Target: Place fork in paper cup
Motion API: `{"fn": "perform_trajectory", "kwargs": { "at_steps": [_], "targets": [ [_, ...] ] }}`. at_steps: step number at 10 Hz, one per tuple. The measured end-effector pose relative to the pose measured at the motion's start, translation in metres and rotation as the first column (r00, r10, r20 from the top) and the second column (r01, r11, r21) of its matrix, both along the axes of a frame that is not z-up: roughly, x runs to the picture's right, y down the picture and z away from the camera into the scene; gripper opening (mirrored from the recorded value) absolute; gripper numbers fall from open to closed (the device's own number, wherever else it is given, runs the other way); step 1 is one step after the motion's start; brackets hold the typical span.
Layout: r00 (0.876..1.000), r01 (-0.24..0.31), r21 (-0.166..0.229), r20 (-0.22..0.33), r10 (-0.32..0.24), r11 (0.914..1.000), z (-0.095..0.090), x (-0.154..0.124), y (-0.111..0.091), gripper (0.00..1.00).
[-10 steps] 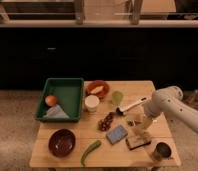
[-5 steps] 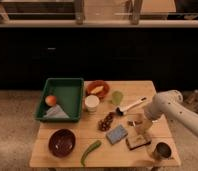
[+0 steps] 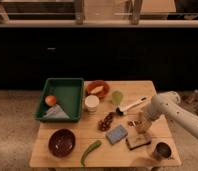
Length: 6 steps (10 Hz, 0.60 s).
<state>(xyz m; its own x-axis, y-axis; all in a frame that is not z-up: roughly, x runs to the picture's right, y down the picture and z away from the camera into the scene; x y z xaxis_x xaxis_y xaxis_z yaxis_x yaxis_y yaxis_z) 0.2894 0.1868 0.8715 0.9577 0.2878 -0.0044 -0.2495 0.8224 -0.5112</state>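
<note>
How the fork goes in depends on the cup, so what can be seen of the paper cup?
The paper cup is short, white and cylindrical with a pale cream top. It stands upright on the table, close beside the green tray, just in front of the red bowl. The gripper is off to its right in the view, low over the table.
</note>
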Motion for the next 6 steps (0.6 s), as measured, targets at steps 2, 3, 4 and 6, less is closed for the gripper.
{"fn": "perform_trajectory", "kwargs": {
  "at_steps": [2, 3, 4, 6],
  "targets": [
    [1.0, 0.021, -0.001, 0.003, -0.021, 0.9998, 0.0034, -0.0025, 0.0021, 0.59],
    [1.0, 0.026, -0.001, 0.003, -0.026, 0.9997, 0.004, -0.0018, 0.0028, 0.51],
    [0.999, 0.035, 0.002, 0.003, -0.035, 0.9994, 0.0044, -0.0016, 0.0022, 0.41],
    [0.999, 0.037, 0.004, 0.004, -0.037, 0.9993, 0.0024, -0.0017, 0.0001, 0.21]
  ]
}}
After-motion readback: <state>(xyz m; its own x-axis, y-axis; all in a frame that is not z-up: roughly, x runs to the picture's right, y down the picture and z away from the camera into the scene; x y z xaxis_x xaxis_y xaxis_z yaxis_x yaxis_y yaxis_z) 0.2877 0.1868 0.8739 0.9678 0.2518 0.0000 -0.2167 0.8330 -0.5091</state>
